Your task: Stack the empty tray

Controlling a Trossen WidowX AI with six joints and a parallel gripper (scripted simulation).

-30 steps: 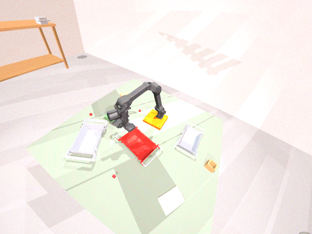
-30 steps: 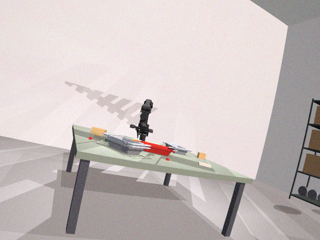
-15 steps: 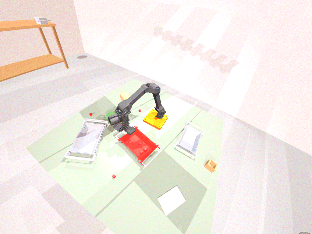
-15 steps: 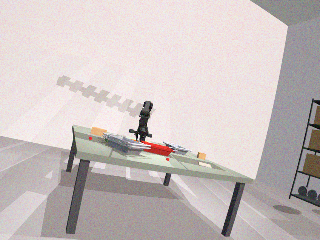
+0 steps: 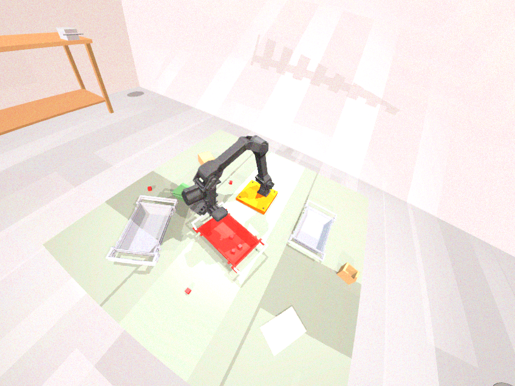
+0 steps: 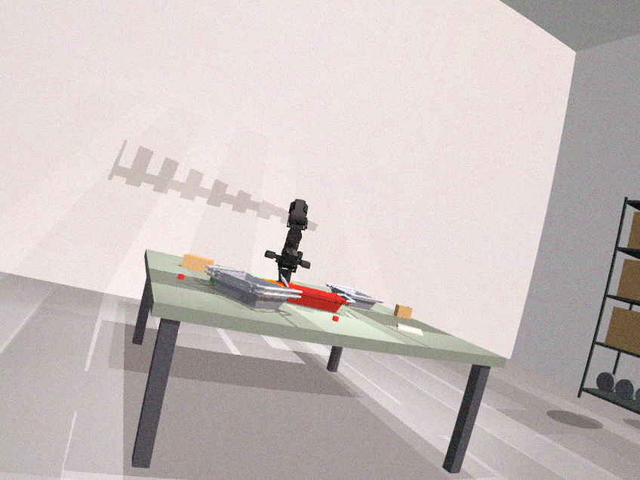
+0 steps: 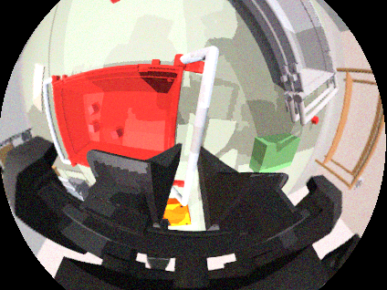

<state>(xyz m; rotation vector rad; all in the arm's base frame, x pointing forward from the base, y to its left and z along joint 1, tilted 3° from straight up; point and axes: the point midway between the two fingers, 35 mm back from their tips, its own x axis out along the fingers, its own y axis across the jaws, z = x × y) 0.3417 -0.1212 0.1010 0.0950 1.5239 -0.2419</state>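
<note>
Rising from the yellow base plate, the arm is bending over at its elbow and pointing its gripper down at one end of the red tray. The gripper is holding nothing; its fingers are standing slightly apart, with the near bar showing through the gap in the wrist view. Whether they are touching it, I cannot tell.

The red tray is resting on the table just beside and below the gripper, carrying three small red blocks. The near bar is lying outside the tray's end under the gripper, and the far bar outside the end away from it, so neither is spanning the top.

A larger pale tray and a smaller pale tray are standing on opposite sides of the gripper, the smaller one farther off.

The wrist is hiding the fingertips from above; the trays are crowding them in the exterior view. The wrist view is cutting off the larger tray, and the green block near the gripper is partly disappearing behind the arm from above.
</note>
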